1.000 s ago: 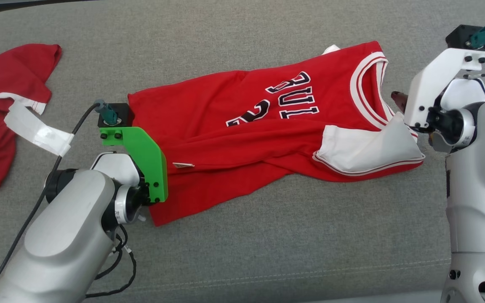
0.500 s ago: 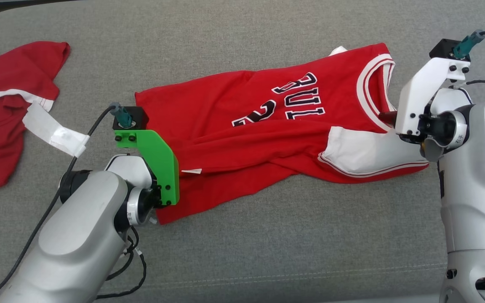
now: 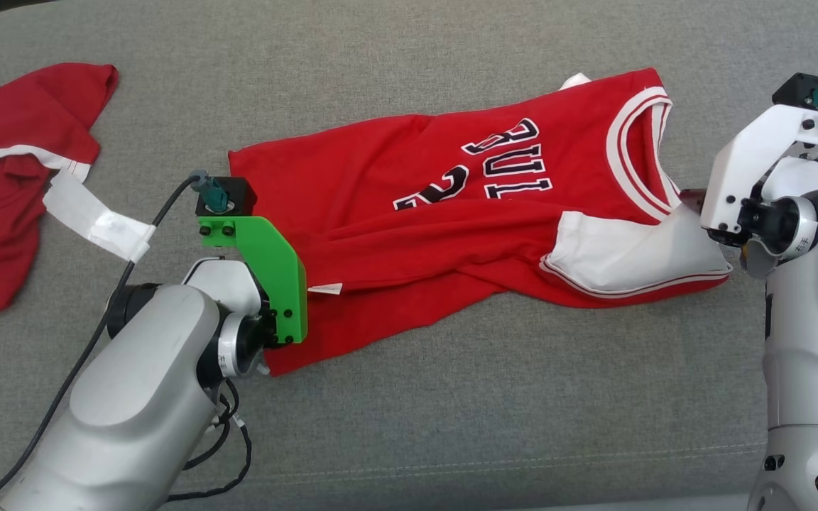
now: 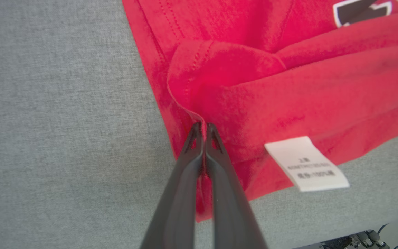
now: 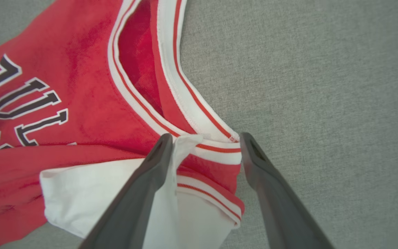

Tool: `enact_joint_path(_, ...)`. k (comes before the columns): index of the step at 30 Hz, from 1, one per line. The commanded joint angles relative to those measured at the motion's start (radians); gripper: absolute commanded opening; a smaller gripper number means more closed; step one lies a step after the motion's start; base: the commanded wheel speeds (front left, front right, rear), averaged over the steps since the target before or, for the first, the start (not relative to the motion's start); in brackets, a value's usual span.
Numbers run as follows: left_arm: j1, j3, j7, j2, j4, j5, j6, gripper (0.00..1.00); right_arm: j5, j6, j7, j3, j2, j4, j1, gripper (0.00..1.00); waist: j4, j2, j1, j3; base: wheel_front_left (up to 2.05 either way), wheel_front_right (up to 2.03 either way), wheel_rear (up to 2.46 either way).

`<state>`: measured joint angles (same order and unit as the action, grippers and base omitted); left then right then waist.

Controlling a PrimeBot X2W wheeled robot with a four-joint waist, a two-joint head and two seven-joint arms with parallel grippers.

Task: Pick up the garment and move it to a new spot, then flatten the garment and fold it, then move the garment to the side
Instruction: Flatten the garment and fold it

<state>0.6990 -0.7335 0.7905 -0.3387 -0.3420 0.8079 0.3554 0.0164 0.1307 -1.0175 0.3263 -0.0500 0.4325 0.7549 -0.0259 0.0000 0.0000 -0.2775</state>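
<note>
Left claw point(image 4: 204, 126) is pressed together, tips pinching a raised fold at the hem of the red knit basketball jersey with white trim and dark lettering point(image 3: 451, 234); over the last second it went from almost closed to fully closed, so that end looks gripped. Just to one side of those tips hangs the small white rectangular care label point(image 4: 306, 164); past the tips the cloth is bunched into a soft ridge, nowhere near flat.

Right claw point(image 5: 204, 138) is spread wide; its two fingers straddle the jersey's shoulder corner, with the striped white collar band point(image 5: 216, 154) and the top of the white cloth sleeve point(image 5: 92, 193) between them; one finger is over the sleeve, the other over the bare grey woven fabric surface point(image 3: 451, 426). Half a second ago it reached further in over the collar; now it sits back at the shoulder edge (head camera shifted a bit too).

My read: one end grabbed, other end lined up; next thing is closing the right claw on that shoulder, then lift and carry to the new spot; keeping the two ends pulled apart should take some of that ridge out. Way out beyond the left claw, on the side away from the jersey, lies a crumpled red garment with a white band point(image 3: 18, 191); not part of this grab, I'd guess.
</note>
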Motion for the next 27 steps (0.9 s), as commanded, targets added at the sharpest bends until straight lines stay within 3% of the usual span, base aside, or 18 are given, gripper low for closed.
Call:
enact_joint_path(1, 0.017, 0.000, -0.004, -0.001, -0.004, 0.003, -0.005, 0.00, 0.005, 0.000, -0.002, 0.003, -0.001, 0.023, 0.006, 1.00, -0.001, 0.0000, 0.0000, -0.001, 0.00, 0.00, 0.00)
enact_joint_path(10, 0.022, -0.004, -0.010, 0.006, -0.014, 0.008, -0.014, 0.00, 0.086, 0.000, 0.013, -0.012, -0.002, 0.125, 0.021, 0.99, -0.013, 0.0000, 0.0000, -0.003, 0.00, 0.00, 0.00)
enact_joint_path(12, 0.021, -0.004, -0.010, 0.007, -0.016, 0.009, -0.014, 0.00, 0.083, 0.000, 0.034, -0.016, -0.002, 0.130, 0.028, 0.52, -0.015, 0.0000, 0.0000, -0.003, 0.00, 0.00, 0.00)
enact_joint_path(13, 0.021, -0.004, -0.011, 0.008, -0.017, 0.010, -0.015, 0.00, 0.090, 0.000, 0.049, -0.011, -0.002, 0.133, 0.033, 0.38, -0.016, 0.0000, 0.0000, -0.003, 0.00, 0.00, 0.00)
enact_joint_path(15, 0.022, -0.004, -0.013, 0.010, -0.018, 0.012, -0.017, 0.00, 0.092, 0.000, 0.075, -0.010, -0.002, 0.145, 0.038, 0.00, -0.018, 0.0000, 0.0000, -0.004, 0.00, 0.00, 0.00)
enact_joint_path(27, 0.020, -0.006, -0.020, 0.013, -0.031, 0.022, -0.024, 0.00, 0.123, 0.000, 0.224, -0.054, -0.002, 0.208, 0.090, 0.00, -0.019, 0.0000, 0.0000, 0.004, 0.00, 0.00, 0.00)
